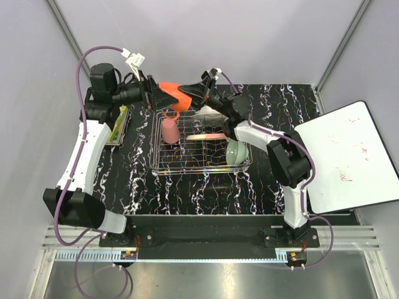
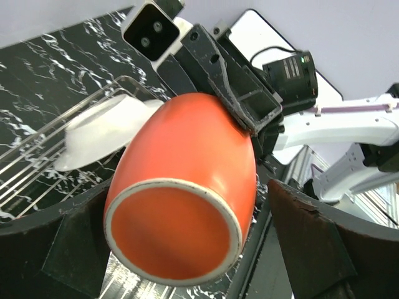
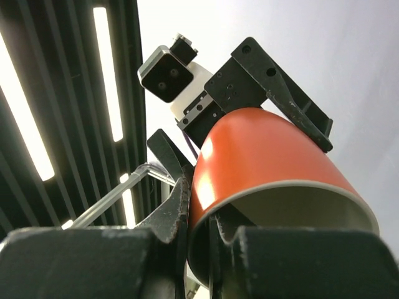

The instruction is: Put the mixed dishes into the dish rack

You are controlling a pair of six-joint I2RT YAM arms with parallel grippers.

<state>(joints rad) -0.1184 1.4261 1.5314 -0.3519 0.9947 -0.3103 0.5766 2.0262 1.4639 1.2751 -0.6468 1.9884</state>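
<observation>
An orange mug [image 1: 176, 96] hangs in the air over the far edge of the silver wire dish rack [image 1: 187, 163], between both grippers. My right gripper [image 1: 198, 93] is shut on its rim [image 3: 202, 218], one finger inside and one outside. My left gripper [image 1: 163, 96] is open around the mug's base [image 2: 174, 230], with a gap showing at its right finger [image 2: 312, 243]. In the rack are a pink cup [image 1: 169, 131], a peach-pink plate [image 1: 206, 136], a white dish [image 1: 209, 113] and a pale green bowl [image 1: 235, 151]. The white dish [image 2: 100, 134] also shows in the left wrist view.
A green book [image 1: 118, 124] lies left of the rack under the left arm. A white board [image 1: 349, 156] lies at the table's right edge. The black marble tabletop [image 1: 187, 193] lies in front of the rack.
</observation>
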